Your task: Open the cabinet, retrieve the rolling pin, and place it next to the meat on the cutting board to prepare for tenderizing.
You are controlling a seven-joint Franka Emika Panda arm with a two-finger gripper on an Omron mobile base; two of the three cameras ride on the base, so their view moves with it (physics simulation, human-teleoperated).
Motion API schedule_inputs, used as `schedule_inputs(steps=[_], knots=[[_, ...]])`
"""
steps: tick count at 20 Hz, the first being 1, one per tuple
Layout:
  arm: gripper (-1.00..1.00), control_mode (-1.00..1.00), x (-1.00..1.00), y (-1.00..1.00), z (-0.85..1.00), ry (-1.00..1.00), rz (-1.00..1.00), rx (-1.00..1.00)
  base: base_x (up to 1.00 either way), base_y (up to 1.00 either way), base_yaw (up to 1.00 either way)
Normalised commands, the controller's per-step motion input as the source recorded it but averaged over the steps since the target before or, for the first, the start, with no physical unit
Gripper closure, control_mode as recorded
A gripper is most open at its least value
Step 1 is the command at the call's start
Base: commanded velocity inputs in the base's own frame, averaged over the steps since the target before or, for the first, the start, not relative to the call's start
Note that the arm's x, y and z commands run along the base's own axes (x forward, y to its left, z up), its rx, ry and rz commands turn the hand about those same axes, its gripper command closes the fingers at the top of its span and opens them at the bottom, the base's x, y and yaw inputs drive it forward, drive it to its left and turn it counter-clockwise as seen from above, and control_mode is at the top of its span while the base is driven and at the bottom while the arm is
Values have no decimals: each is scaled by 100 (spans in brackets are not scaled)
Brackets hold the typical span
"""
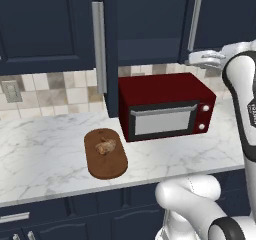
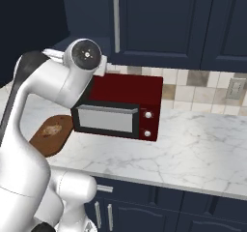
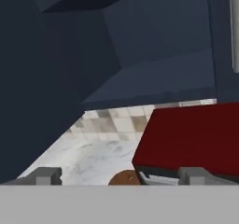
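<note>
1. The hand (image 1: 205, 59) sits high, at about 1 o'clock in the left base view, out in front of the cabinet (image 1: 150, 19), about level with its bottom edge and above the back right corner of the dark red microwave (image 1: 167, 106); in the hand view the two finger tips (image 3: 46, 175) stand far apart at the bottom, so I judge the hand wide, with nothing between them.

2. One door of the cabinet stands swung out, edge-on to the left base camera, with its long silver handle (image 1: 99, 46) facing the room; the second handle (image 1: 194, 21) is on the door to the right, close above the hand.

3. In the hand view the open cabinet interior (image 3: 154, 50) lies toward 12 o'clock from the finger tips, dark and in shadow; I cannot make out the rolling pin inside, so its long axis cannot be told.

4. The cutting board (image 1: 105, 154) lies on the marble desk (image 1: 45, 144) at about 7 o'clock from the microwave, with its long axis running away from the robot; the meat (image 1: 105, 146) rests on it, a little toward the far end.

5. My judgement: the coming move turns on the hand going up and into the opening, because the pin should be above the hand, not below; the board is well apart from the hand, down toward 7 o'clock.
</note>
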Motion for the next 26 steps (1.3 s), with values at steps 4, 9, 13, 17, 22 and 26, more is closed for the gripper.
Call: schedule_inputs(steps=[4, 9, 13, 17, 22, 26], knots=[[-100, -100, 0, -54, 27, -6, -26, -15, 0, 0, 0], [-100, -100, 0, -50, 35, -6, -21, -15, 0, 0, 0], [-100, -100, 22, -26, 25, -3, -16, -11, 0, 0, 0], [-100, -100, 41, -8, 12, 0, -11, -6, 0, 0, 0], [-100, -100, 33, -1, 4, 0, -8, -3, 0, 0, 0], [-100, -100, 22, 0, 4, 0, -5, 0, 0, 0, 0]])
